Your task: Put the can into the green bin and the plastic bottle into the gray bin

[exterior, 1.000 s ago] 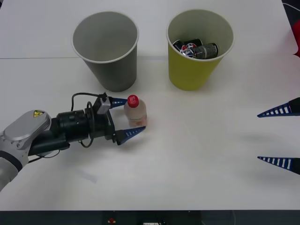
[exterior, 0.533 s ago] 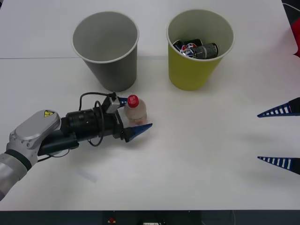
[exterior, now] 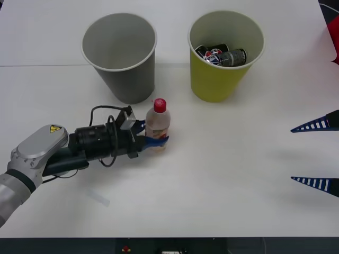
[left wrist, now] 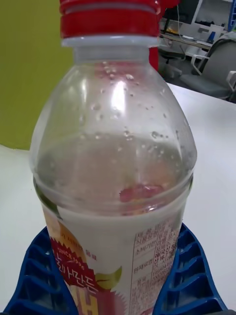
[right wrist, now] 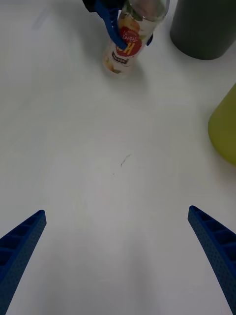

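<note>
The plastic bottle (exterior: 158,125) stands upright on the white table, just in front of the gray bin (exterior: 121,55). It has a red cap and a peach-printed label. My left gripper (exterior: 150,138) is shut on the bottle's lower body, its blue fingers (left wrist: 37,266) wrapped around the label of the plastic bottle (left wrist: 113,197). From the right wrist view the plastic bottle (right wrist: 129,37) shows with a blue finger across it. The green bin (exterior: 225,55) stands to the right of the gray one and holds dark cans (exterior: 221,55). My right gripper (exterior: 317,153) waits open at the table's right edge.
A faint seam runs across the white table (exterior: 222,180) behind the bins. A red object (exterior: 335,39) sits at the far right edge. In the right wrist view the gray bin (right wrist: 204,24) and the green bin (right wrist: 225,128) stand beyond my open right gripper (right wrist: 118,251).
The left gripper moved forward around the bottle and shut on it. The bottle has shifted slightly right and now stands taller in view. The right arm has not moved.
</note>
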Controlling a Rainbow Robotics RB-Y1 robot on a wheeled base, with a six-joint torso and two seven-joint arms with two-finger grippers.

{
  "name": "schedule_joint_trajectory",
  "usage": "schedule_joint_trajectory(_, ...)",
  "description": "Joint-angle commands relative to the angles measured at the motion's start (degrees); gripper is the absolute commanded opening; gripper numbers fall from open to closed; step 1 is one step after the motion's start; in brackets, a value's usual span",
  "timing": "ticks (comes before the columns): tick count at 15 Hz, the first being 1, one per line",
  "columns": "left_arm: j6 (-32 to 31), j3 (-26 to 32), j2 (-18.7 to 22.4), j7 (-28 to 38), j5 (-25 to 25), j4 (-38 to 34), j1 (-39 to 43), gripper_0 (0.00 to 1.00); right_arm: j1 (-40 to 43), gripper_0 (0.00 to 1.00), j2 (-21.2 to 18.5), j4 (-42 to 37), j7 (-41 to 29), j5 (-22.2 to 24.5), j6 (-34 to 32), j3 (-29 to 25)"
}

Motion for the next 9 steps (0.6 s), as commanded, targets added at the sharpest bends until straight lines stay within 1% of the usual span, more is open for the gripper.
schedule_joint_trajectory(1,-2.33,0.07,0.92,1.34,0.08,-0.63,0.1,0.0,0.0,1.0,0.0,0.0,0.0,0.0,0.0,0.0)
schedule_joint_trajectory(2,-2.5,0.42,1.97,3.01,-0.01,-2.56,1.07,0.0,0.0,1.0,0.0,0.0,0.0,0.0,0.0,0.0)
schedule_joint_trajectory(3,-2.42,0.95,3.47,6.35,-0.8,-5.9,2.83,0.0,0.0,1.0,0.0,0.0,0.0,0.0,0.0,0.0)
schedule_joint_trajectory(5,-2.24,4.82,5.31,13.47,-6.87,-13.55,6.61,0.0,0.0,1.0,0.0,0.0,0.0,0.0,0.0,0.0)
schedule_joint_trajectory(8,-2.42,11.5,7.34,28.23,-18.03,-27.0,12.93,0.0,0.0,1.0,0.0,0.0,0.0,0.0,0.0,0.0)
schedule_joint_trajectory(9,-2.42,13.08,7.6,31.92,-20.49,-30.07,14.16,0.0,0.0,1.0,0.0,0.0,0.0,0.0,0.0,0.0)
